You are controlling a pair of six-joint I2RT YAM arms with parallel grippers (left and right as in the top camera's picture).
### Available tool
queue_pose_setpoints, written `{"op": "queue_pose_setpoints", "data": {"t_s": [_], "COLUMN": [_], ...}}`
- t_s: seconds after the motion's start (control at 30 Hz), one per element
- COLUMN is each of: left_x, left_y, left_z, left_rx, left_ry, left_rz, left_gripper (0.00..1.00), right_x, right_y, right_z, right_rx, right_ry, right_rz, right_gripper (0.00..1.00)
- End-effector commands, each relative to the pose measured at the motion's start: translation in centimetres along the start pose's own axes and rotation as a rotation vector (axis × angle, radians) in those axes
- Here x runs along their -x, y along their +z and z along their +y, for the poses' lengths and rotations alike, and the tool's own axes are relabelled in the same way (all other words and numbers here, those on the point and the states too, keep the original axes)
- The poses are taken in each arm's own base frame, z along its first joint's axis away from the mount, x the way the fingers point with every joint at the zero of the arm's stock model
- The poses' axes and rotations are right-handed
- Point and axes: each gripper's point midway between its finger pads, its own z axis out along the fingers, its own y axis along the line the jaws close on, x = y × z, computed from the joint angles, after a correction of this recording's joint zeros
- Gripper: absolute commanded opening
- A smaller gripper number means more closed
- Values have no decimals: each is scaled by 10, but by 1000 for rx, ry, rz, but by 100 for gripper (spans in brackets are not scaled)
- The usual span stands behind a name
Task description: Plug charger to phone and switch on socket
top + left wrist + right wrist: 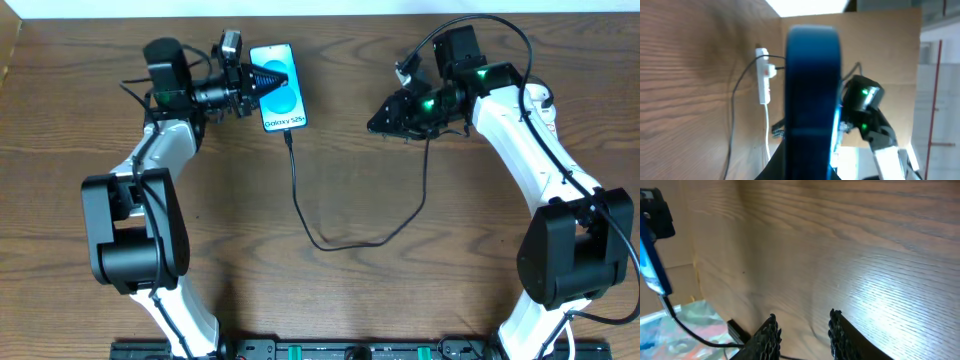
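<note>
Spanning the whole scene, a brown wooden table [400, 290] carries two arms, black at the base and white along the links, one at each side. The left gripper [258, 80] is clamped on the long edge of the phone [280, 95], which is held well above the table with its bright blue screen facing up. The right gripper [802, 322] hangs well above bare wood with its ridged black fingers [767, 337] apart and nothing between them. The socket [763, 75], a narrow white strip, shows from the left wrist and, partly hidden, from overhead, lying on the table near the right arm; its switch position cannot be told. The charger [330, 243] loops across mid-table, and its connector tip [290, 133] meets the phone's near short edge.
</note>
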Motion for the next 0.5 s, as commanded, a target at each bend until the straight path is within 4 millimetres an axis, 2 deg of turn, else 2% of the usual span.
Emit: {"op": "queue_pose_setpoints", "data": {"t_s": [0.0,0.1,0.2,0.27,0.37,0.47], "left_x": [-2,-8,-26,-37,-53,-63], "left_y": [7,20,32,36,42,39], "left_z": [4,33,72,89,98,103], "left_rx": [48,158,341,431,475,493], "left_ry": [95,49,9,13,57,104], "left_rz": [-29,-53,-55,-35,22,71], "left_gripper": [7,7,7,7,7,7], "right_x": [1,2,2,1,1,-2], "right_y": [-1,-1,-1,-1,-1,-1], "right_z": [-4,-4,-3,-4,-8,-9], "right_rx": [-27,-26,-26,-27,-48,-56], "right_ry": [-33,-35,-35,-34,-38,-39], "right_rz": [-6,-8,-7,-5,-7,4], "right_gripper": [33,33,33,33,33,32]}}
